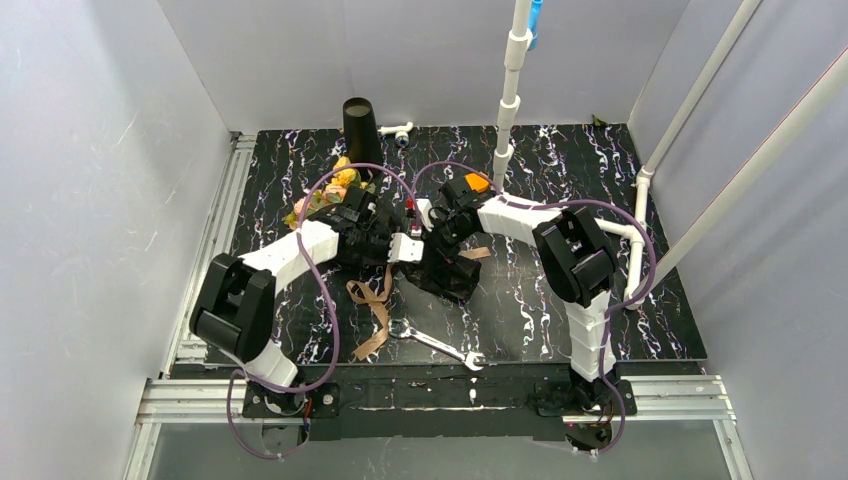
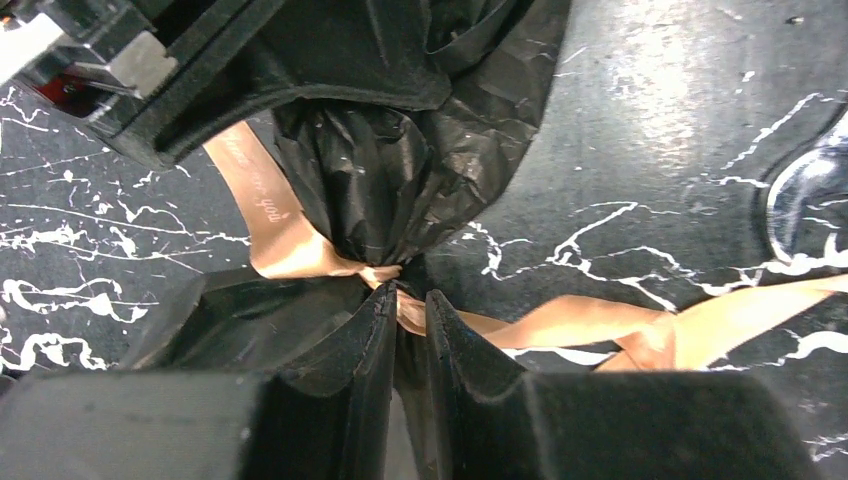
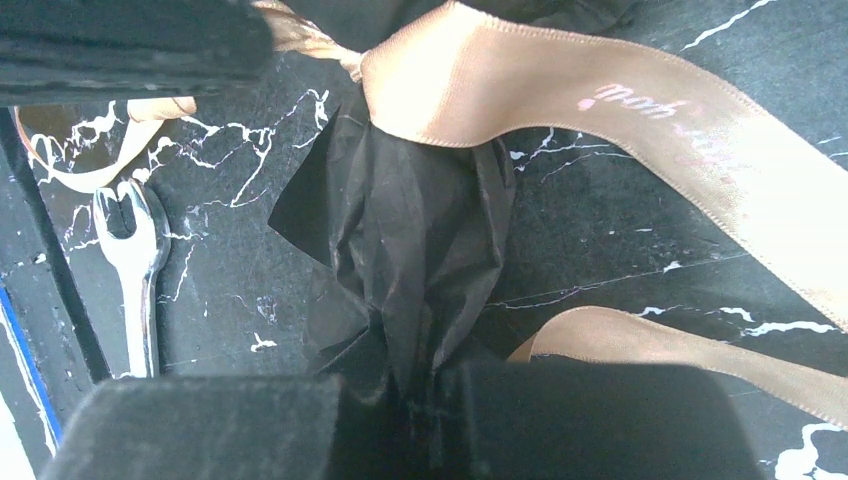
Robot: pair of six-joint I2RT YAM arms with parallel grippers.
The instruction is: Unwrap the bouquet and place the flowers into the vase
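The left gripper (image 2: 410, 296) is being pinched shut on the knot of the shiny tan-brown ribbon (image 2: 585, 322), with its jaws almost together. The right gripper (image 3: 410, 388) is being clamped on the stem end of the crinkled black wrapping paper (image 3: 420, 230). The bouquet (image 1: 445, 272) is being held between both arms at the middle of the black table with white marble streaks (image 1: 600, 180). Its pink and yellow flowers (image 1: 335, 190) are pointing far left. The tall black vase (image 1: 360, 125) is standing upright at the far edge, just behind the flowers. A silver wrench (image 1: 440, 345) is lying near, right of the loose ribbon ends.
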